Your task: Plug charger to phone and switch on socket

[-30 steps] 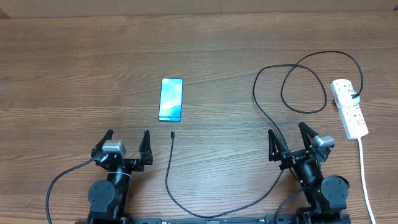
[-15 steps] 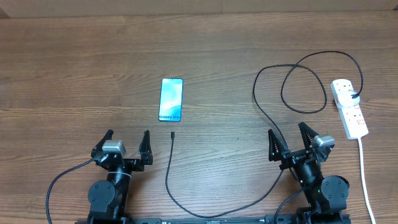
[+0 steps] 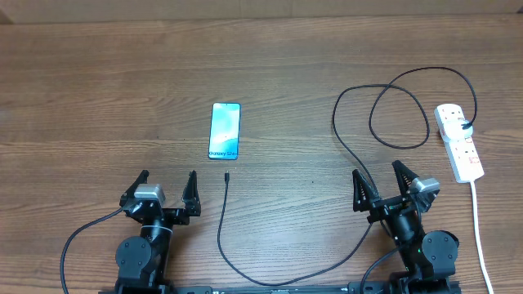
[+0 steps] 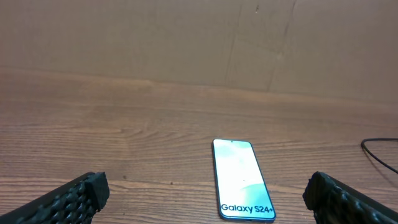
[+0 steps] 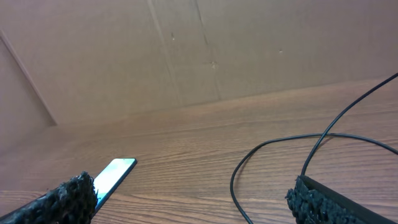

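The phone (image 3: 225, 131) lies flat on the wooden table, blue screen up; it also shows in the left wrist view (image 4: 241, 179) and the right wrist view (image 5: 113, 174). The charger cable (image 3: 343, 147) loops from the socket (image 3: 459, 142) at the right, runs along the front and ends in a small plug tip (image 3: 226, 176) just below the phone. The cable shows in the right wrist view (image 5: 273, 149). My left gripper (image 3: 163, 189) is open and empty, near the front edge left of the plug tip. My right gripper (image 3: 382, 184) is open and empty, with the cable passing beside it.
The socket's white lead (image 3: 482, 237) runs down to the front right edge. A brown cardboard wall (image 4: 199, 37) stands behind the table.
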Robot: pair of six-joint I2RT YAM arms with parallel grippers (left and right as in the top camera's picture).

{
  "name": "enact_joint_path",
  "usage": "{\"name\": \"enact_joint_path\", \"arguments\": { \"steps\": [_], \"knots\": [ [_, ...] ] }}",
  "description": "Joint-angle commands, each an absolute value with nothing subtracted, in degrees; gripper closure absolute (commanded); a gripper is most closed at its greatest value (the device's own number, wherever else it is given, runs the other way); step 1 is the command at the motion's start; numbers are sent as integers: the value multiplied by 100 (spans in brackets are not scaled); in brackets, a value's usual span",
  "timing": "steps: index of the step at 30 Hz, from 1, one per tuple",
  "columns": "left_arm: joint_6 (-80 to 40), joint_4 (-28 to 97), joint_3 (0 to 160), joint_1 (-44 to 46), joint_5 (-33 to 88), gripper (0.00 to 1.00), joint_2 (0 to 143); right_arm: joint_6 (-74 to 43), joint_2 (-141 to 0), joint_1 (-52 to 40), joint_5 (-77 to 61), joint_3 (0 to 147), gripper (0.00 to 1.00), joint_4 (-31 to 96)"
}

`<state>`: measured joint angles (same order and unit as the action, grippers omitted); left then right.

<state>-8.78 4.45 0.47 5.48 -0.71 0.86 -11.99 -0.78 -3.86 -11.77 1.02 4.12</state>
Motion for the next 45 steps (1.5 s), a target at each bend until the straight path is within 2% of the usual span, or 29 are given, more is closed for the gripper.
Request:
{"name": "enact_joint_path", "arguments": {
  "steps": [1,42,45],
  "knots": [
    [-788,436,27,515,-102,0,27,-1219,-14,-412,-1162,45,0,379],
    [-790,405,27,515,-139,0,27,-1216,-14,-410,-1164,45,0,381],
    [-757,366,30,515,167,0,27,-1216,-14,-410,-1162,45,0,381]
  ]
}}
